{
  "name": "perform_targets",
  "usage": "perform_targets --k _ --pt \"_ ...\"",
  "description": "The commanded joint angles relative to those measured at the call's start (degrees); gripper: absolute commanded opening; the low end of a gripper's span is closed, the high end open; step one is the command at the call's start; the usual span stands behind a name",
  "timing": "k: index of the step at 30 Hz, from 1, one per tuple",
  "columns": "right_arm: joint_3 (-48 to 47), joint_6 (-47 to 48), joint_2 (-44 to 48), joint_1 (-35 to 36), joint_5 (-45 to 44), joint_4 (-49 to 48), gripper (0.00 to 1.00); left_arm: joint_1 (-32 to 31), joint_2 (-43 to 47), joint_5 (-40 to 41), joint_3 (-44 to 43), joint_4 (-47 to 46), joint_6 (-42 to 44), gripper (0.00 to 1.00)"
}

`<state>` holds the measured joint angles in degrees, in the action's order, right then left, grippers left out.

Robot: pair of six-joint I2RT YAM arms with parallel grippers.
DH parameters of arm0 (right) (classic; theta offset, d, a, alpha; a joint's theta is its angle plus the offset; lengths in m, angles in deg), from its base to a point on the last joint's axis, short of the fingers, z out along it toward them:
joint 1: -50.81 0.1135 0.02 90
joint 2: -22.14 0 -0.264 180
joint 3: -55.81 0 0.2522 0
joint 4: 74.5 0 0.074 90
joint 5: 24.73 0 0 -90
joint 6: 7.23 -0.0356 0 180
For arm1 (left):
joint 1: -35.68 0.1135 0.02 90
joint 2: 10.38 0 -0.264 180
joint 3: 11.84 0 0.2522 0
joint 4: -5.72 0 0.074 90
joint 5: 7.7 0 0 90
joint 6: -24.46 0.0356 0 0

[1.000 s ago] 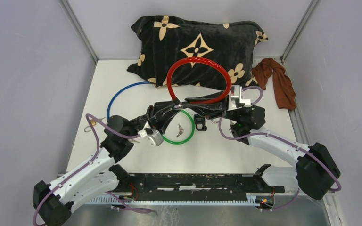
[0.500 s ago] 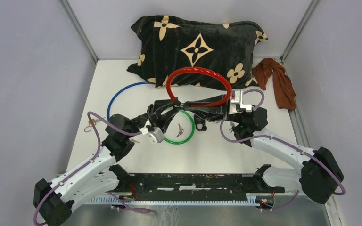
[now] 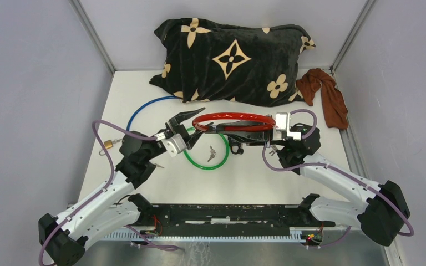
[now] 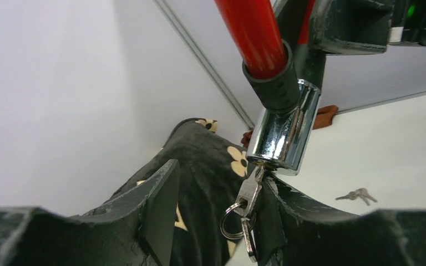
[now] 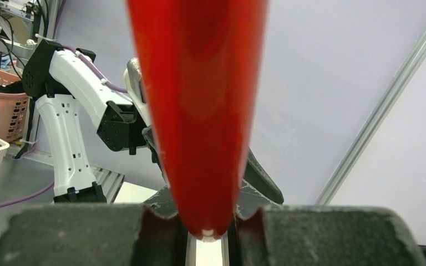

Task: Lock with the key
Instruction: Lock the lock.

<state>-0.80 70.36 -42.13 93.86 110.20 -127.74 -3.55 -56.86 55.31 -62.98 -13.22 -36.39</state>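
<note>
The red cable lock (image 3: 233,117) hangs above the table, its loop edge-on in the top view. My right gripper (image 3: 248,128) is shut on the red cable (image 5: 199,111), which fills the gap between its fingers (image 5: 208,227). In the left wrist view the chrome lock cylinder (image 4: 283,133) caps the cable end. The key (image 4: 249,188) sticks in its underside, a ring and a second key dangling from it. My left gripper (image 4: 216,213) stands open around the key, which lies against the right finger (image 4: 310,221); the left finger (image 4: 155,210) is well clear. In the top view the left gripper (image 3: 196,123) is at the loop's left end.
A green cable loop (image 3: 191,160) and a blue cable (image 3: 144,108) lie on the table, with spare keys (image 3: 212,153) inside the green loop. A small padlock (image 3: 108,144) sits at the left edge. A black patterned pillow (image 3: 233,55) and a brown cloth (image 3: 327,94) are at the back.
The red loop has tipped from facing the camera to edge-on. My left gripper has opened off the key. The right gripper still holds the cable.
</note>
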Motion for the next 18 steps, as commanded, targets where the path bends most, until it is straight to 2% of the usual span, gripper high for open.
perform_targets --k 1,4,8,13,16,18 --pt "-2.5 3.4 2.3 0.3 -1.8 1.6 0.00 0.3 1.3 -6.6 -3.5 5.1 -6.3 0.56" --pt "-2.9 3.5 2.1 0.3 -2.8 1.7 0.00 0.3 1.2 -9.3 -4.2 8.4 -7.9 0.61" --pt "-3.1 3.2 1.7 0.4 -2.8 0.9 0.00 0.3 1.1 -10.8 -4.6 8.5 -10.2 0.63" --pt "-2.9 2.5 1.5 0.4 -2.7 0.5 0.00 0.3 0.5 -7.8 -4.5 4.9 -12.1 0.54" --pt "-2.8 2.2 1.5 0.5 -2.7 -0.3 0.00 0.2 0.2 -7.9 -4.5 4.8 -12.2 0.43" --pt "-3.0 2.1 1.3 0.7 -2.5 -0.4 0.00 0.3 -0.1 -8.1 -4.4 4.5 -12.3 0.41"
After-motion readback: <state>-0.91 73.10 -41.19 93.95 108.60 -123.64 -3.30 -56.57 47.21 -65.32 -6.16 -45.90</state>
